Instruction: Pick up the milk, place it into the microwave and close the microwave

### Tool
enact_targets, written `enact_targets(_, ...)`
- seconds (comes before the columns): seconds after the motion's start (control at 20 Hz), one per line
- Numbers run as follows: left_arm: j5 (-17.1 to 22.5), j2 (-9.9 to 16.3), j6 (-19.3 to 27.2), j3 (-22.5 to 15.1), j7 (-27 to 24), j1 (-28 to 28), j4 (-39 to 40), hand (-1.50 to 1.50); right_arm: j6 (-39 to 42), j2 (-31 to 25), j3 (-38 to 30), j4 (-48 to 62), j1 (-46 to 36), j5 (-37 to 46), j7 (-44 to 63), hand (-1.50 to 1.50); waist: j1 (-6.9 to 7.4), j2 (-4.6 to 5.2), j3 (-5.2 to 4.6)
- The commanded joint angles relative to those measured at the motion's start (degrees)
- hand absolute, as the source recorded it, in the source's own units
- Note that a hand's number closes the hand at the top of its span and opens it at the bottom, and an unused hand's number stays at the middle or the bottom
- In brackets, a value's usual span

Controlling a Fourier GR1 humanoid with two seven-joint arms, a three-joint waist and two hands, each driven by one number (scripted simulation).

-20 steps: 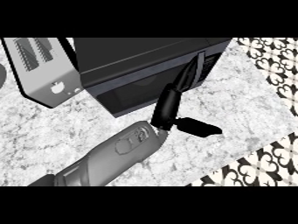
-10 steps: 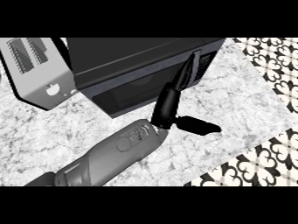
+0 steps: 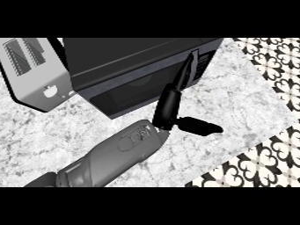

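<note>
Your right hand (image 3: 168, 110) is released, its straight fingers laid flat against the microwave (image 3: 133, 66) door, fingertips near the door's handle edge and thumb splayed away. The microwave lies directly ahead of the fingers. The milk is not visible, presumably inside.

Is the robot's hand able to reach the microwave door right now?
Probably yes. The hand already has its straight fingers stretched up along the front of the microwave door, by its right edge, and nothing sits between them on the counter.
</note>
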Motion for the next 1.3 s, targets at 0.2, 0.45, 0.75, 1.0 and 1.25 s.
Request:
enact_targets(0.2, 2.9, 0.0, -0.4, 0.7, -1.3, -2.9, 3.2, -1.5, 0.7, -1.6, -0.3, 1.1, -1.7, -1.7, 0.9, -1.5, -0.09, 0.57, 0.06)
enact_targets(0.45, 4.8, 0.0, -0.1, 0.6, -1.6, -4.1, 3.5, -1.5, 1.4, -2.5, -0.2, 1.5, -1.9, -2.6, 1.6, -1.5, -0.81, 0.33, 0.13)
enact_targets(0.75, 6.6, 0.0, 0.0, -0.2, -2.8, -3.9, 4.0, -1.5, 1.9, -3.2, -0.2, 2.0, -2.0, -4.1, 2.3, -1.5, -0.8, 0.07, 0.1)
enact_targets(1.0, 7.8, 0.0, 0.0, -0.6, -3.8, -4.3, 4.6, -1.5, 2.6, -3.4, 0.4, 2.0, -2.5, -5.3, 2.6, -1.5, -0.91, 0.3, 0.11)
enact_targets(1.25, 11.6, 0.0, -2.2, -0.1, -1.2, -3.4, 5.3, 1.5, 2.8, -4.3, -0.3, 2.2, -3.0, -6.4, 2.9, -1.5, -0.86, 0.69, 0.08)
